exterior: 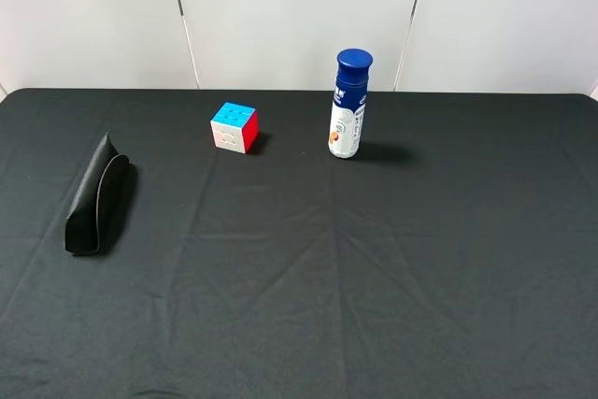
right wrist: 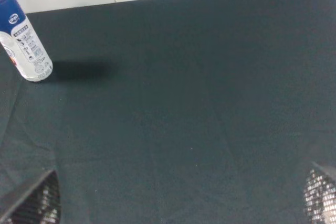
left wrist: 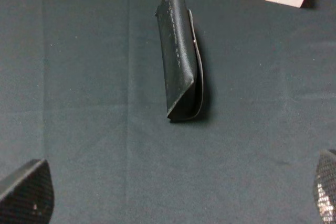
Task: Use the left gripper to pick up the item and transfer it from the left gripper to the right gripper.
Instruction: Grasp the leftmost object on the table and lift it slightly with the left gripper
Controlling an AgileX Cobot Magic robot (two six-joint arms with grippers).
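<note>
Pouch (exterior: 96,195) lies by your worktop's (exterior: 374,277) left edge, well apart from cube (exterior: 234,127); left gripper (left wrist: 176,192) and right gripper (right wrist: 176,198) stand released.

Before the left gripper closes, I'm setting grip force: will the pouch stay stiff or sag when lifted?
The pouch looks hollow at its triangular end, so it would probably squash when pinched. Being long and leather-like, it may droop if held by one end. Its matte skin likely resists slipping.

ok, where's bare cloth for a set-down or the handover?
Front half of the cloth is bare, from right of the pouch to the right edge. Also bare right of the bottle. Tightest: the back strip, the gap between cube and bottle.
</note>
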